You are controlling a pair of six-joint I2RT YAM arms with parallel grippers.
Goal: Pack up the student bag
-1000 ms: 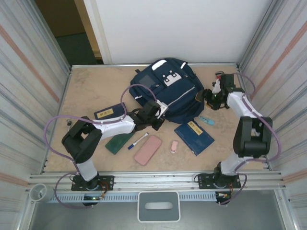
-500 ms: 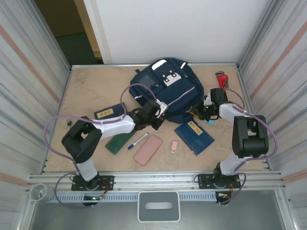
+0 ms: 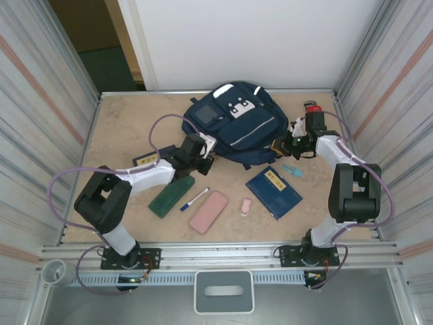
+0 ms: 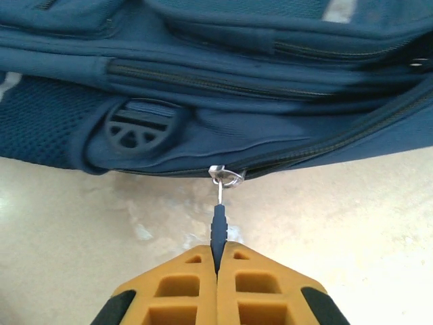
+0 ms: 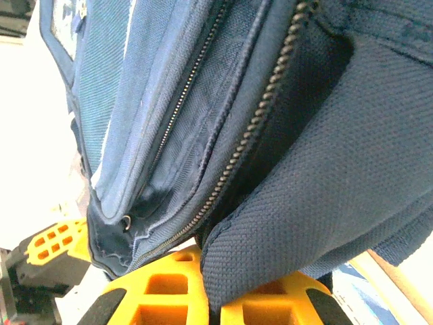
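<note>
In the centre-left of the top view, the left gripper [image 3: 196, 150] sits at the lower-left edge of the student bag [image 3: 237, 125]. Its jaws are pressed together on the zipper pull [image 4: 218, 227]. The bag lies flat in the upper middle of the table [image 3: 122, 122]. Below it, from left to right, are a green case [image 3: 171, 196], a pen [image 3: 195, 198], a pink case [image 3: 208, 211] and a blue book [image 3: 273, 192]. At centre-right, the right gripper [image 3: 292, 142] is clamped on a fold of the bag's mesh fabric.
</note>
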